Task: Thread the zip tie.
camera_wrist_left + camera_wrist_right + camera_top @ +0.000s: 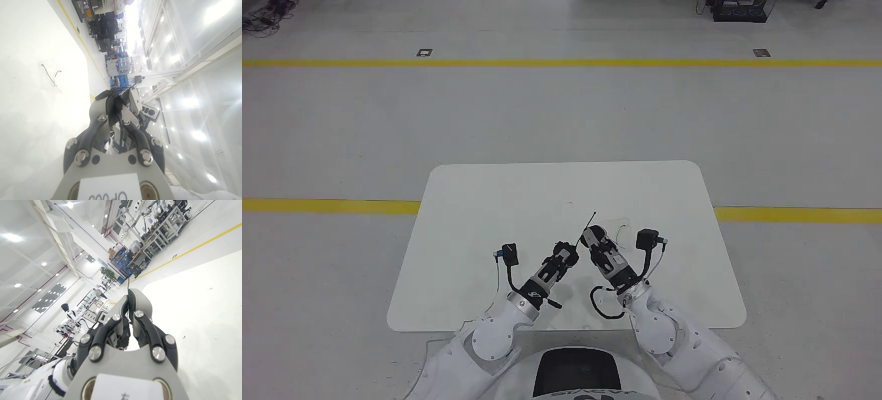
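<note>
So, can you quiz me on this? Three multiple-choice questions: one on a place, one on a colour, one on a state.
1. Where are the left gripper and right gripper?
A. Raised high, far apart.
B. Close together over the table's near half.
C. Down at the floor.

2. What colour is the zip tie?
A. Black.
B. Red.
C. Yellow.

3. What is the right gripper doing?
A. Gaping open.
B. Shut on nothing.
C. Shut on the zip tie.

Answers: B, the top view shows them side by side above it; A, it is a thin black strip; C, the right wrist view shows the strip clamped, its end poking out.
</note>
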`<act>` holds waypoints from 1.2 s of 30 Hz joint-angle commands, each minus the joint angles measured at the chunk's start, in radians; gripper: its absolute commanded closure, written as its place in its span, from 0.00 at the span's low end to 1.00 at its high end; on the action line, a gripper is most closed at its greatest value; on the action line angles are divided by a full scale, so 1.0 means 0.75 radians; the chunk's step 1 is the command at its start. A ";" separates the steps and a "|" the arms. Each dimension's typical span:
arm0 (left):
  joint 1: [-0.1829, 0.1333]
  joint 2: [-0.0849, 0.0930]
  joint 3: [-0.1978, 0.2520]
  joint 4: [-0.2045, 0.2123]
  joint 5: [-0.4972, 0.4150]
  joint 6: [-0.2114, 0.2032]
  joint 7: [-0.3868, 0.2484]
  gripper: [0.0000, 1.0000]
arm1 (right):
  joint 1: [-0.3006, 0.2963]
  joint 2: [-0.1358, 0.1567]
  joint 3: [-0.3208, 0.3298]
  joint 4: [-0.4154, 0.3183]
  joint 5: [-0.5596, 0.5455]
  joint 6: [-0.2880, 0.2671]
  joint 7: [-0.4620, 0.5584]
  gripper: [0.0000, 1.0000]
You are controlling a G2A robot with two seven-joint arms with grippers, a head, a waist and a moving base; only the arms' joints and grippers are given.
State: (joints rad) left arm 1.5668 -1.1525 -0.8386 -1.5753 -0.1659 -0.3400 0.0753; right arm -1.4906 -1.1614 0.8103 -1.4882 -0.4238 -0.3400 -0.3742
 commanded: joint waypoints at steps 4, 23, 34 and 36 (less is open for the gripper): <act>0.000 0.000 0.000 0.000 0.000 0.000 0.000 1.00 | -0.005 -0.001 0.003 0.002 -0.005 0.000 -0.002 1.00; 0.000 0.000 0.000 0.000 0.000 0.000 0.000 1.00 | -0.045 0.013 0.035 -0.015 -0.025 0.000 0.019 1.00; 0.000 0.000 0.000 0.000 0.000 0.000 0.000 1.00 | -0.047 0.011 0.045 -0.010 -0.023 0.000 0.025 1.00; 0.000 0.000 0.000 0.000 0.000 0.000 0.000 1.00 | -0.044 0.009 0.043 -0.013 -0.021 0.000 0.025 1.00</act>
State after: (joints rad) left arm 1.5668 -1.1525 -0.8386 -1.5753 -0.1659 -0.3400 0.0753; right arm -1.5246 -1.1539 0.8432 -1.4971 -0.4402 -0.3400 -0.3555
